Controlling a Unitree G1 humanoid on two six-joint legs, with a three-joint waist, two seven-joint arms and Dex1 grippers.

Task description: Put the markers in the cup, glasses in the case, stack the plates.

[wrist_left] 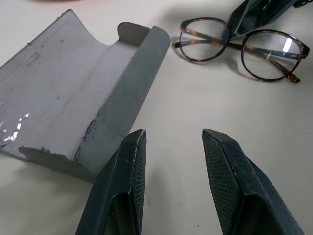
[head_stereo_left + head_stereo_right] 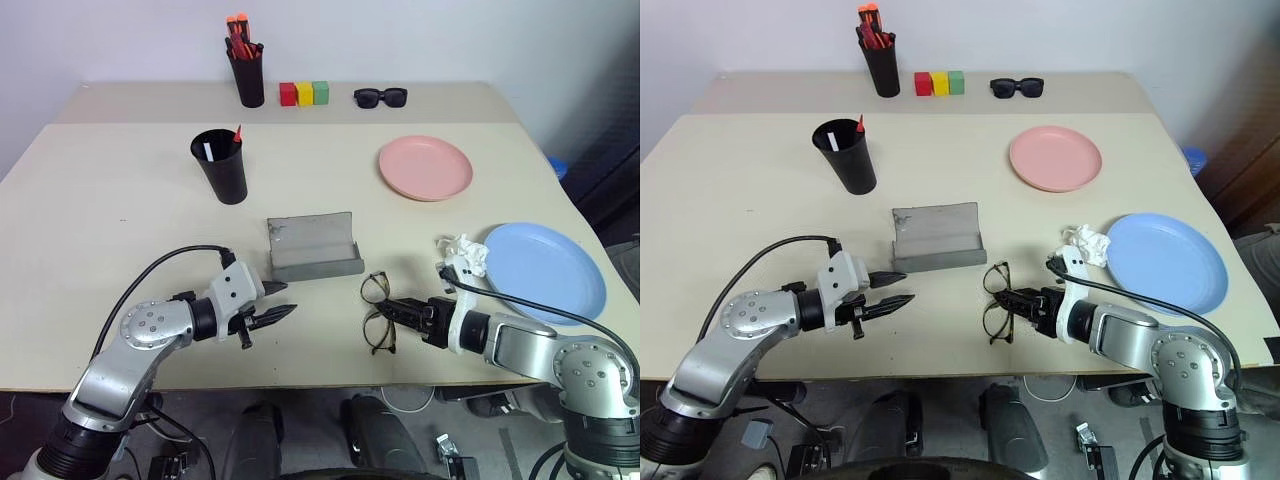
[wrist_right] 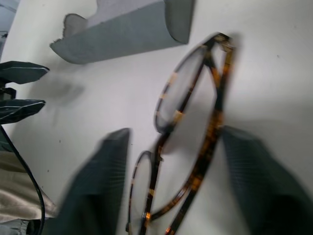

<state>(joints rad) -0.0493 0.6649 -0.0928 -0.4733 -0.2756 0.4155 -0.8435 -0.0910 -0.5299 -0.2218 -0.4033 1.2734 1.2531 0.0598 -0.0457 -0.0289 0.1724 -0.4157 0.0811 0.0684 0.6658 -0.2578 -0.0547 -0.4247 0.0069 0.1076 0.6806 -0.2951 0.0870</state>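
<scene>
The table (image 2: 100, 250) is carrying everything, and the two plates are sitting apart on its right side: the light blue plate (image 2: 545, 270) at about four o'clock from the table's middle, the pink plate (image 2: 425, 167) at about two o'clock. Both look stiff, light and shallow, so a rim pinch should lift either one. The black cup (image 2: 222, 165) is standing at about ten o'clock, with a white marker (image 2: 206, 150) and a red-tipped marker (image 2: 237, 134) already poking out of it.

The grey case (image 2: 312, 247) is lying open just in front of the middle. It looks rigid, though its lining is scuffed.

The glasses (image 2: 377, 312) are lying folded on the table, at about five o'clock from the case and near it. They look light, springy and easily bent, with lenses that would smear or slip, so the bridge or the folded temples seem the safer hold.

The right gripper (image 3: 171, 181) is straddling the frame with its fingers partly spread; I cannot tell whether they are pressing on it yet. The left gripper (image 1: 171, 166) is hovering half open and empty, just beside the near left corner of the case.
</scene>
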